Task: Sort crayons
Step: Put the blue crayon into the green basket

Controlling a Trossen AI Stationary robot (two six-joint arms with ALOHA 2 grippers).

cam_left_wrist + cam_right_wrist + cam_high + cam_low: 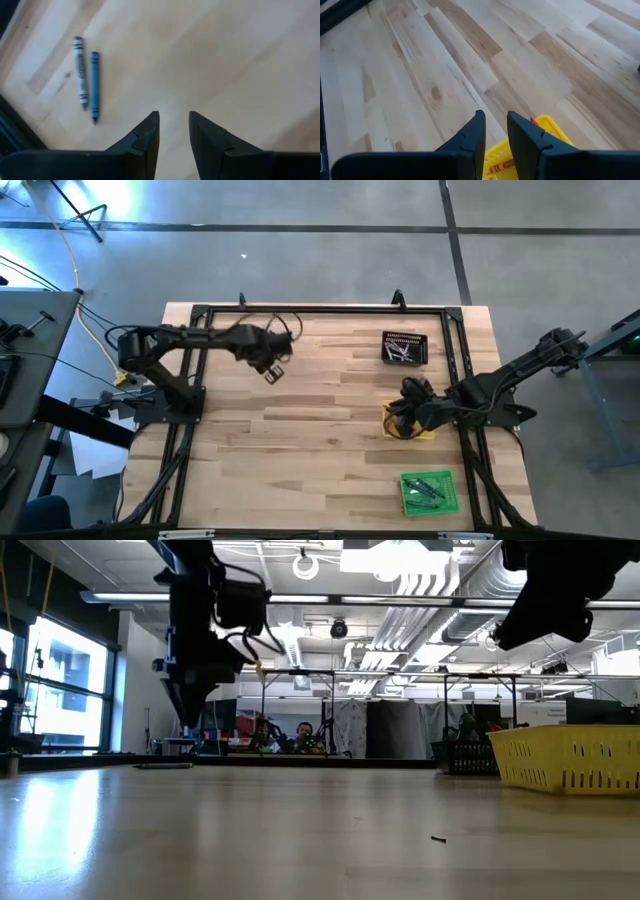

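Pale wooden plank surface (pixel 300 420). My left claw (pixel 173 131): released, empty, hovering near the far edge above a grey paper-wrapped crayon (pixel 80 71) and a blue crayon (pixel 94 86), side by side. My right claw (pixel 496 131): fingers apart, empty, over the yellow square mesh tray (pixel 547 127) holding an orange-red crayon (pixel 501 165).

I see bright ceiling lights (pixel 420 580) and a window (pixel 60 690) throwing glare across the bench (pixel 250 830) in the low view; my wrist views look soft, evenly lit.
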